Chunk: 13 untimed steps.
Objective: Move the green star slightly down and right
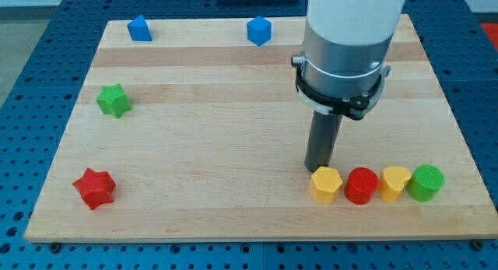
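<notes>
The green star point(113, 100) lies on the wooden board point(218, 145) at the view's left, about mid-height. My tip point(317, 170) rests on the board at the lower right, far to the right of the green star and just above-left of a yellow hexagonal block point(325, 184). The arm's grey and white body point(346, 44) rises above the tip and hides part of the board's upper right.
A row right of the yellow hexagon holds a red cylinder point(361, 185), a yellow block point(394, 184) and a green cylinder point(426, 183). A red star point(94, 188) lies at lower left. Two blue blocks point(139, 28) point(258, 30) sit near the top edge.
</notes>
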{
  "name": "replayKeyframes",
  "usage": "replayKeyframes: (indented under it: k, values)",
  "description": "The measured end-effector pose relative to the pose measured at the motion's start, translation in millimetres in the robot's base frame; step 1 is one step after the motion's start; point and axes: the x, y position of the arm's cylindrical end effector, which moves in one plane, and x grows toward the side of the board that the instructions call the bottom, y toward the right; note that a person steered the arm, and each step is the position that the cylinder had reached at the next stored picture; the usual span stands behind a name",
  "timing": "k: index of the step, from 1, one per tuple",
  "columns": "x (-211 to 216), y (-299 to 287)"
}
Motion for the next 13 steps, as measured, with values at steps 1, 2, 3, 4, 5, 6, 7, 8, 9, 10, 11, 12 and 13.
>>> replayKeyframes:
  k: [1,2,3,4,5,6,7,8,9,10,11,12,13]
  values:
    - [-1,0]
    - [-41,0]
    - [-86,-4]
    - [-117,-33]
    - [-149,-76]
    - [-172,-129]
    - [-191,-190]
    - [-193,-262]
    - [-193,-329]
    - [-186,-372]
    - [-166,-382]
    - [-151,-373]
    - [-150,-343]
